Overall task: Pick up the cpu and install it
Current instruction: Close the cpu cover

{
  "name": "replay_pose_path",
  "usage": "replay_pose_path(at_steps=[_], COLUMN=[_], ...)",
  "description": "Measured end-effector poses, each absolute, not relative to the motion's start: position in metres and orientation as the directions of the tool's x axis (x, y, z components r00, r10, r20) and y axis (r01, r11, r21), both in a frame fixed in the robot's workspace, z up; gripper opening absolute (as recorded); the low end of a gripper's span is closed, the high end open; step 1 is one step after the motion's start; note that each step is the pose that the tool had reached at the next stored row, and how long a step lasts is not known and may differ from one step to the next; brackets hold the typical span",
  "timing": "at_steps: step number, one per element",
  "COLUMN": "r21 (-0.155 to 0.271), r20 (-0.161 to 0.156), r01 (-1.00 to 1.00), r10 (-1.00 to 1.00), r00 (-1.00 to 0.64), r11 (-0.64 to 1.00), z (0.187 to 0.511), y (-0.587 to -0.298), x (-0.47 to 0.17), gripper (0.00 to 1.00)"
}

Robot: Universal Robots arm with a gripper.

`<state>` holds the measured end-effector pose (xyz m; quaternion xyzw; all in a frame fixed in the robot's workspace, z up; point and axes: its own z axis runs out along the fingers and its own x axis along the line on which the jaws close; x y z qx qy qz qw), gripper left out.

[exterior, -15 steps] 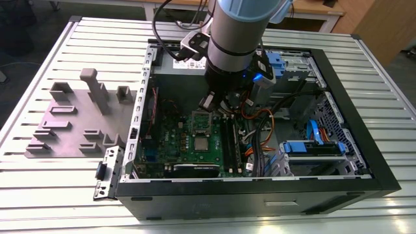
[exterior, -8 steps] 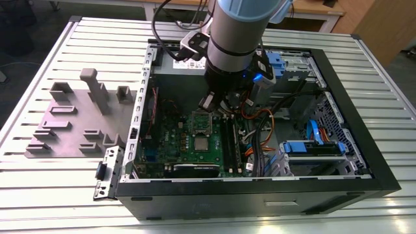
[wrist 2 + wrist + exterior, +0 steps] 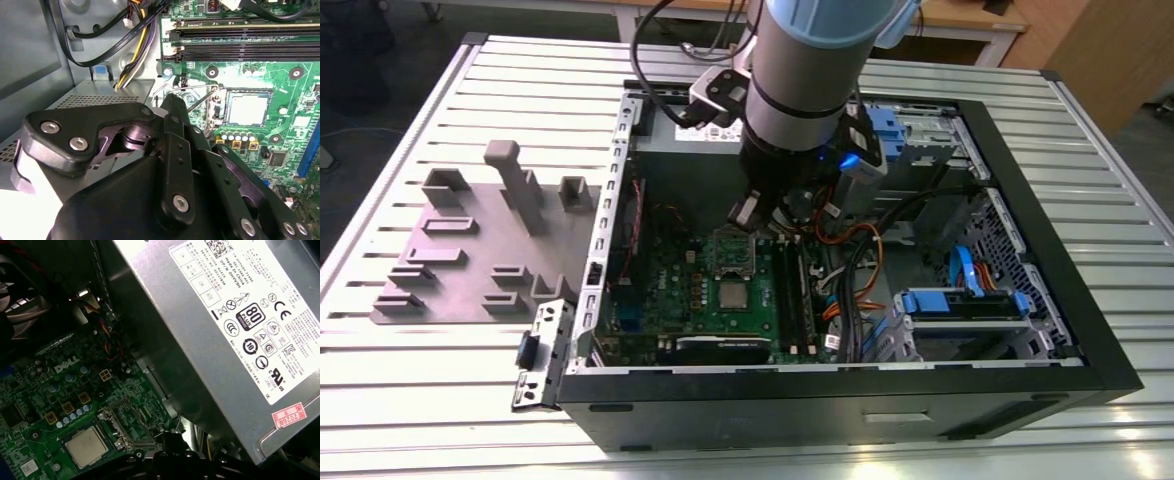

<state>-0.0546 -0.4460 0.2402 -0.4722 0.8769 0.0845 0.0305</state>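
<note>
Silvery cpu [image 3: 86, 447] apparently seated in motherboard [image 3: 45, 405], beside raised socket frame [image 3: 125, 422].

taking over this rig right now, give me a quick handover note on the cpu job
Claw: low inside the computer case, above the motherboard, near the socket frame. It is shut, and nothing shows in it.
cpu: lies flat on the motherboard, apparently in its socket, apart from the claw; clearer in both wrist views.
Done: the cpu looks placed.
Left: the socket frame stands flipped open beside the cpu, on the side toward the power supply, not closed over it.
</note>
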Motion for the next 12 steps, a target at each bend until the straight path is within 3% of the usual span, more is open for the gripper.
replay_pose_path(at_steps=[12], r21=[0.119], r20=[-0.133], r01=[-0.833], r10=[-0.823], r00=[-0.552], r11=[0.54], z=[0.2401], y=[-0.4512], x=[-0.0546], gripper=[0.11])
